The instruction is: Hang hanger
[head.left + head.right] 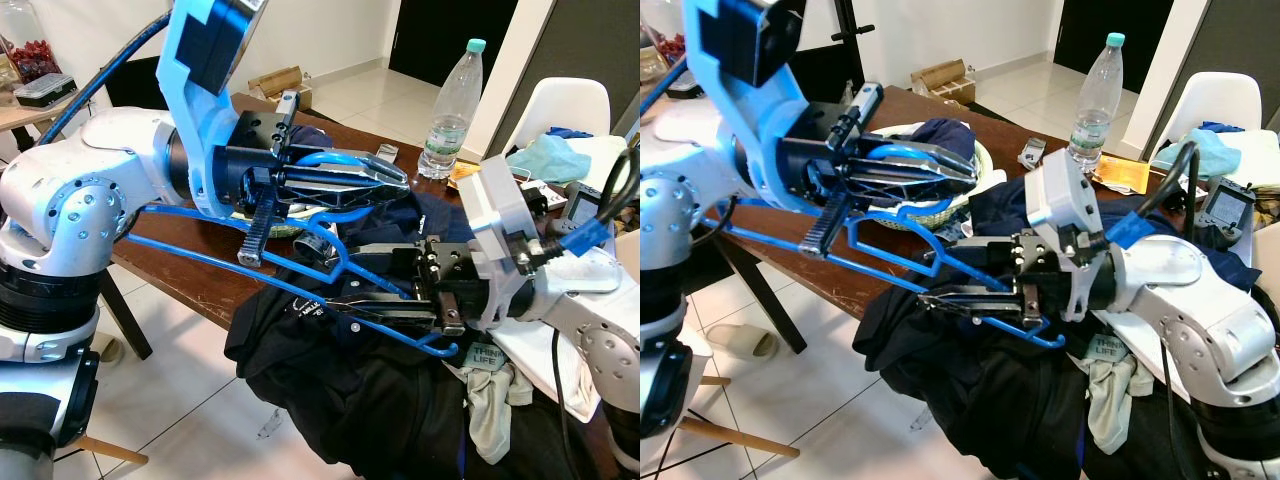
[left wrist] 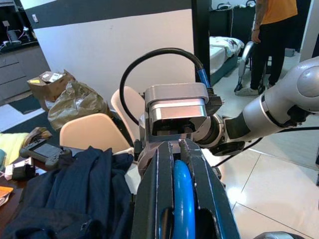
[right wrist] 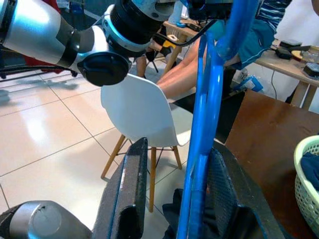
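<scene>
Above worktop (image 1: pixel 190 270), blue hanger (image 1: pixel 900 262): light, stiff, slick. Left claw (image 1: pixel 395 175) clamped on hook, right claw (image 1: pixel 940 272) open at 5 o'clock around frame.

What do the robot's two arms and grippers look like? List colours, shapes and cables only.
Left arm: rounded silver shells, black joint ring, bright blue bracket, blue cable. Left gripper: black body, two long black fingers. Right arm: silver rounded shells, black cable with blue tape, boxy pale grey wrist block. Right gripper: black, two long ribbed fingers.
</scene>
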### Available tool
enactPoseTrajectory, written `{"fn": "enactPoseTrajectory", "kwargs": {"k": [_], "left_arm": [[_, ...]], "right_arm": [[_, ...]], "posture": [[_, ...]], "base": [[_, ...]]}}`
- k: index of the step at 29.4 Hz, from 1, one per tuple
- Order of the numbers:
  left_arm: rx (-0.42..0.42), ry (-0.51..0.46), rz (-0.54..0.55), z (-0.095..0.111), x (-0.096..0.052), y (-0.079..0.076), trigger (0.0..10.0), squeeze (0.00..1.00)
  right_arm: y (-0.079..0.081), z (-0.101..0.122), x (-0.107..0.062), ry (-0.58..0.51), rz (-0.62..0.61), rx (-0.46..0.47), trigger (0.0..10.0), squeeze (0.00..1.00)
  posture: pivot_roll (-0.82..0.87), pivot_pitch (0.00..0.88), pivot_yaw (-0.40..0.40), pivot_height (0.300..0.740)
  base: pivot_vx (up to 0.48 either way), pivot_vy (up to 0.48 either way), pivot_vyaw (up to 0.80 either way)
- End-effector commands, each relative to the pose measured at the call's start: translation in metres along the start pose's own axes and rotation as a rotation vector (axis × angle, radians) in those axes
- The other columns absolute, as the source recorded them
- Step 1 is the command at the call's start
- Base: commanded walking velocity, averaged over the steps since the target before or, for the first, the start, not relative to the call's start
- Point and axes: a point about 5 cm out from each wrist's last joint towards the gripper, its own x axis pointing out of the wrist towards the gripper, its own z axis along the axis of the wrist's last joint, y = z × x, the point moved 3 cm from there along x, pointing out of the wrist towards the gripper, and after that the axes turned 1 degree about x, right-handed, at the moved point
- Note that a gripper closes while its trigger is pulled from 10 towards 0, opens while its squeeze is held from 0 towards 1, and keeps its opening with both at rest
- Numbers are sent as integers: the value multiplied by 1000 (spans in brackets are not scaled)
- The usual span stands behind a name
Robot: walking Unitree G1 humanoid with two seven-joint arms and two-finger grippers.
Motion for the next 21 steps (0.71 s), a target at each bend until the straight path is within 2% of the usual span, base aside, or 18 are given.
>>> {"fn": "enactPoseTrajectory", "kwargs": {"k": [1, 13, 21], "left_arm": [[26, -15, 2, 7, -1, 0, 10000, 0], [10, -30, -22, 8, 0, -3, 10000, 0], [-47, -96, -38, 17, 0, -5, 10000, 0]], "right_arm": [[9, 2, 9, -7, 53, -13, 0, 0], [4, 0, 9, -11, 21, 1, 0, 0], [-3, -5, 11, -8, -26, -12, 0, 0]], "posture": [[111, 76, -5, 740], [112, 71, -3, 740], [113, 62, -1, 740]], "base": [[0, 0, 0], [0, 0, 0], [0, 0, 0]]}}
